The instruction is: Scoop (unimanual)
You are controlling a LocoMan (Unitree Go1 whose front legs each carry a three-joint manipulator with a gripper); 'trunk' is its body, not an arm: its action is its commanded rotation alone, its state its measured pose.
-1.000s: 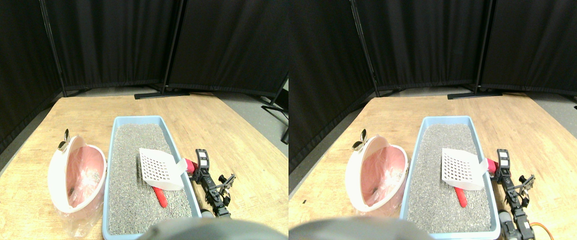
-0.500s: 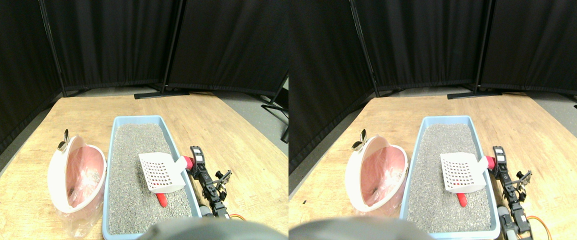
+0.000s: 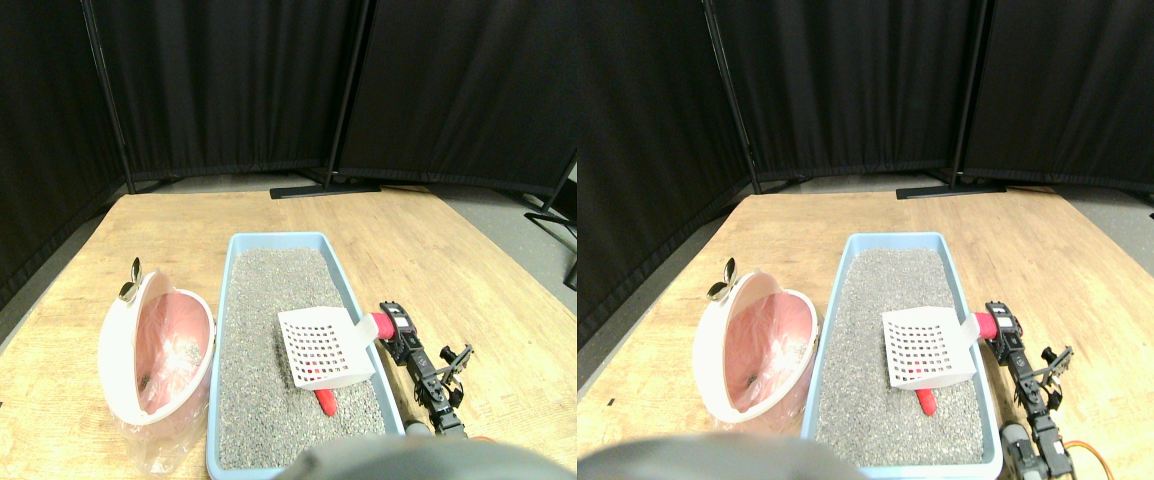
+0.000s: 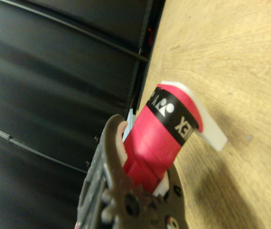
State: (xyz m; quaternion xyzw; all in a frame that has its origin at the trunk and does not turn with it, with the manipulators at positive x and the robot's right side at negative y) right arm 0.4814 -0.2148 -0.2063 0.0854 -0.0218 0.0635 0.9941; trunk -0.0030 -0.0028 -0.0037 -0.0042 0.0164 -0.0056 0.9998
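Black curtain panels on dark metal stands close off the back of the scene, and in front of them stretches a pale wooden floor board. On that board sits a long light-blue plastic litter tray, filled wall to wall with grey granular litter. Just to its left, a white rounded bin lined with a pink plastic bag is tipped on its side, its mouth facing the tray.

Over the tray's nearer half sits the white slotted plastic scoop, its perforated face turned up and tilted, the blade low over the litter, though contact with the grains cannot be made out. A red cylindrical piece lies on the litter right at the scoop's near edge, partly showing through the slots.

The scoop's handle, wrapped in red tape, runs out across the tray's right wall, and that is where the right gripper comes in from the lower right. In the wrist view the dark jaw frame closes tight around the red wrapped handle, a black lettered band circling it and the white scoop plastic jutting beyond. So the jaws are clamped firmly on the handle, scoop carried out over the litter.
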